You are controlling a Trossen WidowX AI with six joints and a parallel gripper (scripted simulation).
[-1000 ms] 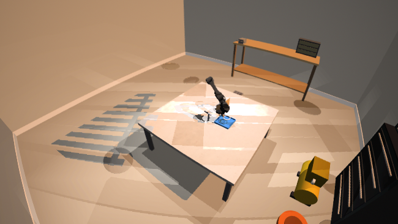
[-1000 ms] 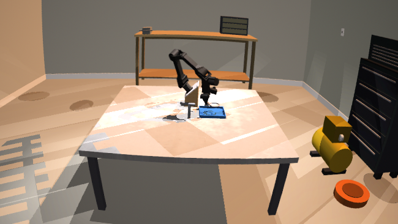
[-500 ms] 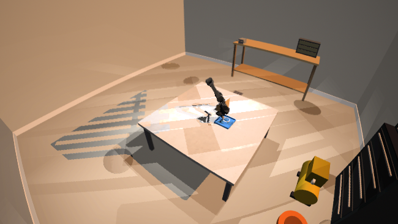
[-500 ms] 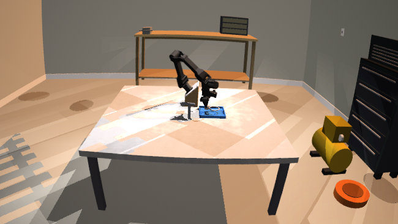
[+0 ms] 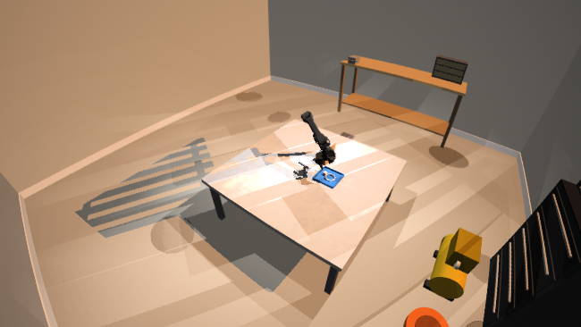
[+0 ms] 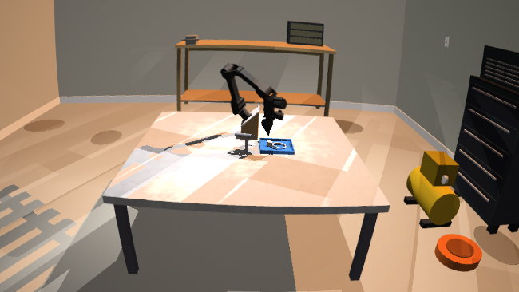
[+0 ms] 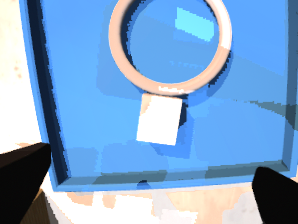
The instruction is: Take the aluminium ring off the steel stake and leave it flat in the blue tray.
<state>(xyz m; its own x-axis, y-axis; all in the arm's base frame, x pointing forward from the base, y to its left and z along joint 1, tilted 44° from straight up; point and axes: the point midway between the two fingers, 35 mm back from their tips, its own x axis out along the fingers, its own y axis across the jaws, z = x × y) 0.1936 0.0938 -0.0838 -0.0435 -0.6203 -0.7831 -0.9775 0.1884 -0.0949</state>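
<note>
Ring of aluminium point(image 5: 334, 178) point(image 6: 286, 146) point(image 7: 170, 89) is lying flat inside the blue tray point(image 5: 332, 185) point(image 6: 265, 150) point(image 7: 90, 125), and it is off the stake. Its small welded tab point(image 5: 325, 173) point(image 6: 270, 144) point(image 7: 159, 120) is also within the tray walls; in my wrist view it points toward the near wall, between the ring and my fingers. I do not hold it. My gripper point(image 5: 321, 165) point(image 6: 268, 133) point(image 7: 154, 159) is wide open, with one finger at each side of the wrist view, and both fingers are apart from the tab. My fingertips are above the tray side, and my arm point(image 5: 316, 130) point(image 6: 253, 81) bends down to them.

Just beside the tray, the steel stake point(image 5: 305, 171) point(image 6: 247, 146) stands upright on the table point(image 5: 313, 246) point(image 6: 223, 179) point(image 7: 12, 75), with its cross-bar point(image 5: 303, 164) point(image 6: 243, 136) on top. Behind the stake, in the exterior view, there is an upright brown panel point(image 5: 332, 148) point(image 6: 250, 128).

Farther away, near the wall, is a workbench point(image 5: 393, 71) point(image 6: 247, 45) with a lower shelf, and on it stands a dark drawer box point(image 5: 449, 71) point(image 6: 305, 33). On the floor, to the right side of the exterior view, I see a yellow machine point(image 5: 449, 268) point(image 6: 433, 199), an orange round object point(image 5: 412, 317) point(image 6: 457, 264) and a tall black cabinet point(image 5: 518, 268) point(image 6: 483, 147).
</note>
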